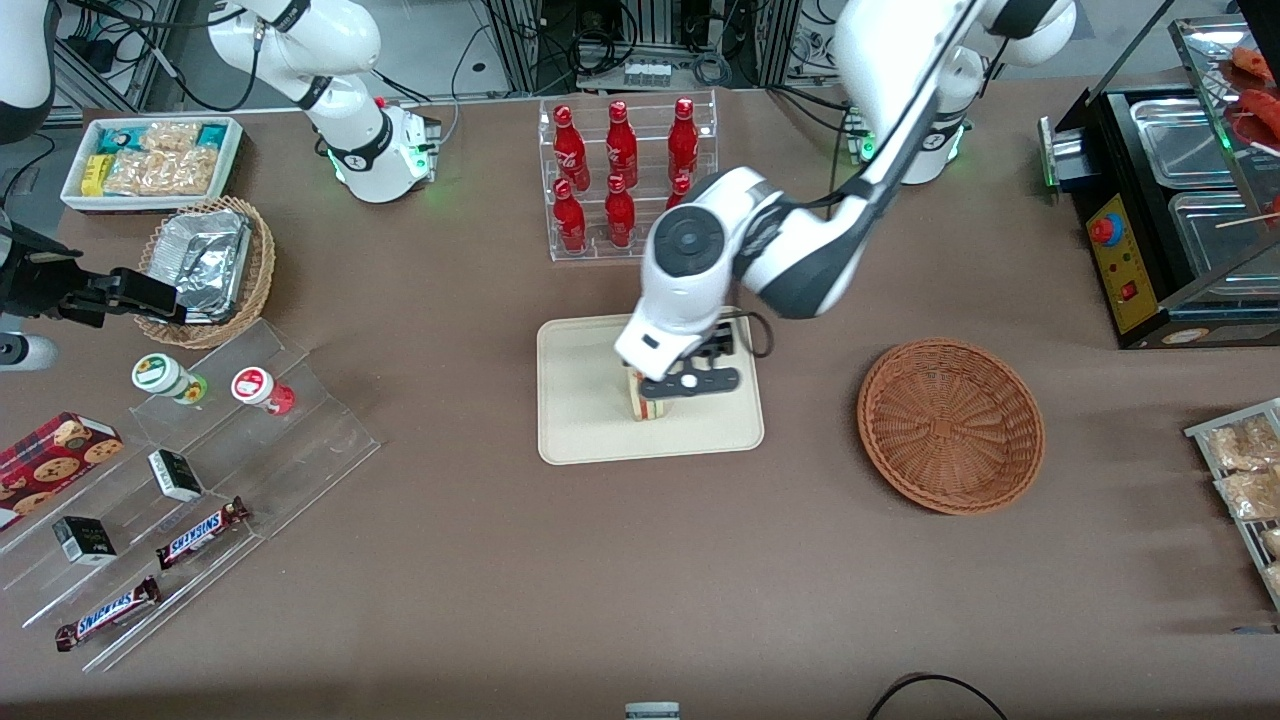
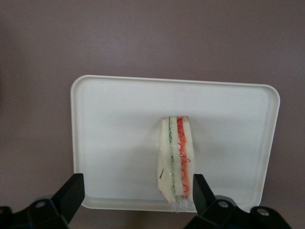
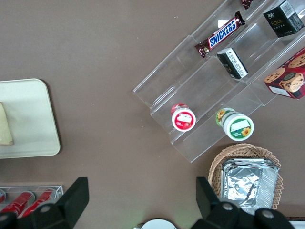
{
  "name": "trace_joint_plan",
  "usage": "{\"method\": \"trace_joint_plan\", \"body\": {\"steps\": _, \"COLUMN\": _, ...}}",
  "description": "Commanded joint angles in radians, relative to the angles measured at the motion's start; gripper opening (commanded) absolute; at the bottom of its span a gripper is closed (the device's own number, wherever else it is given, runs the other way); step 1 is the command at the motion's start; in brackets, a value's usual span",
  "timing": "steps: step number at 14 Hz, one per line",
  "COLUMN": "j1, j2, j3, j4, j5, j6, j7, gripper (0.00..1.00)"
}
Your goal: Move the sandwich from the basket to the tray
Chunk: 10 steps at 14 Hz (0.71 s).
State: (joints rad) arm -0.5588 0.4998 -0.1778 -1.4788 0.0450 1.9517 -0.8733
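The sandwich [image 2: 175, 160] stands on its edge on the tray [image 2: 119, 138]. The tool [image 2: 138, 191] hovers above it, fingers spread wide apart. Retract straight upward; avoid tipping the wedge sideways.

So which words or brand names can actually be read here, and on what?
"SNICKERS": on the two candy bars on the clear stepped stand.
Script logo on the red bottles: too small to read.
Small black boxes, cookie box, snack packets: print unreadable.
The sandwich on the tray has no text; the gripper is open above it.
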Motion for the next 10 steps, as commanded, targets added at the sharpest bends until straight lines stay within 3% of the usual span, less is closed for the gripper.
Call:
{"method": "trace_joint_plan", "body": {"steps": 1, "j1": 0.08, "j2": -0.084, "j3": -0.006, "j4": -0.026, "j5": 0.004, "j6": -0.098, "j7": 0.023, "gripper": 1.0}}
{"method": "trace_joint_plan", "body": {"steps": 10, "j1": 0.318, "j2": -0.282, "j3": -0.006, "j4": -0.041, "j5": -0.011, "j6": -0.353, "j7": 0.401, "gripper": 1.0}}
